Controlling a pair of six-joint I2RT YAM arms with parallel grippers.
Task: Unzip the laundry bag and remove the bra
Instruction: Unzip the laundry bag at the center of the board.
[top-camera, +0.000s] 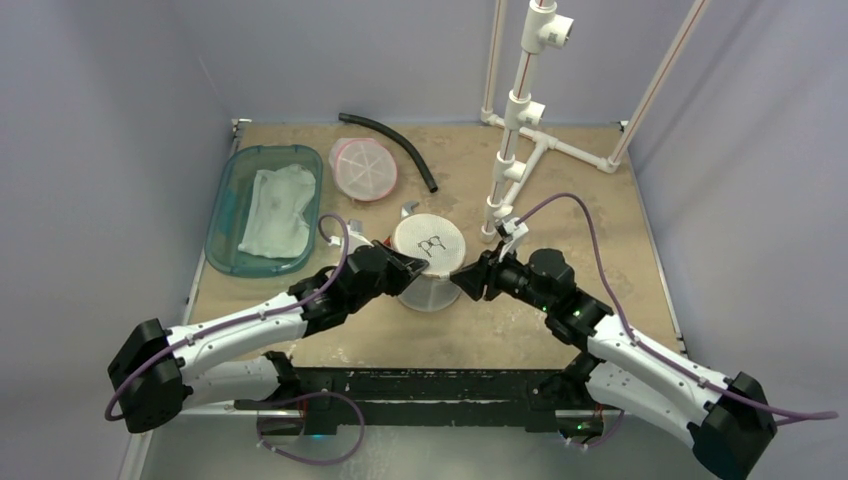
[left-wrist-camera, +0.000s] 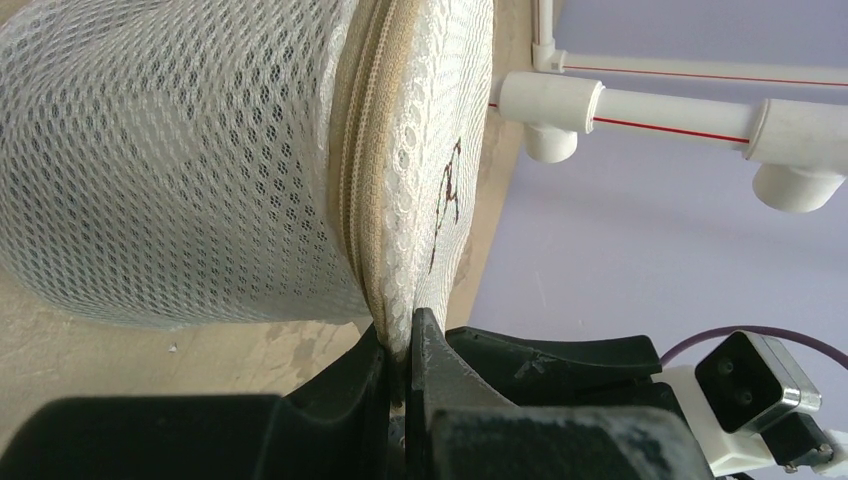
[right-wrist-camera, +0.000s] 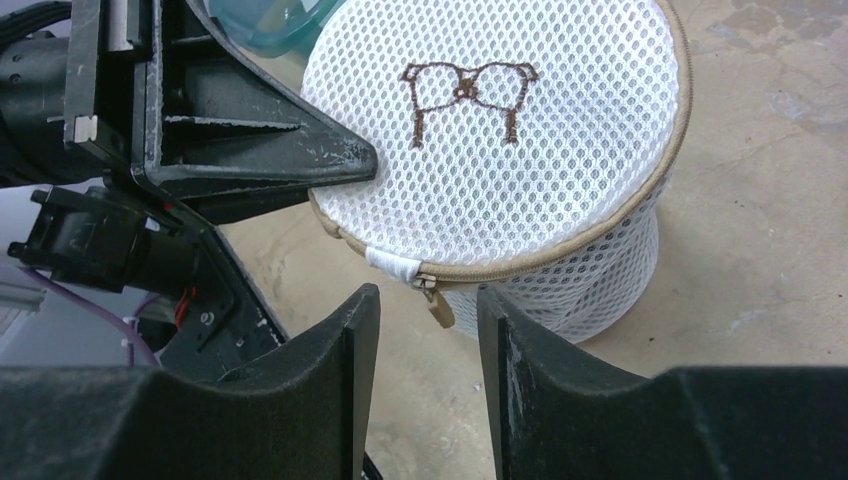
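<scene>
1. White mesh in the middle: the laundry bag (top-camera: 428, 262) stands upright at the centre of the bench (top-camera: 600, 250), a round drum with a brown bra motif (right-wrist-camera: 465, 90) stitched on its flat top.
2. Left gripper (left-wrist-camera: 400, 350) is in from the left and pinched tight on the bag's top rim. The left wrist view shows the mesh squeezed between its closed fingers.
3. Right gripper (right-wrist-camera: 428, 310) sits opposite, on the bag's right. Its jaws stand apart and hold nothing.
4. The zipper pull (right-wrist-camera: 438, 303) hangs off the rim just beyond the gap between those right fingers. Contact is hard to call.
5. The tan zip (left-wrist-camera: 360, 200) looks closed along the rim where it shows.
6. Back left are a teal tray (top-camera: 222, 200) holding a pale cloth (top-camera: 278, 210), a pink round container (top-camera: 363, 168) beside it and a black hose (top-camera: 395, 140). A white pipe frame (top-camera: 515, 130) stands back right.
</scene>
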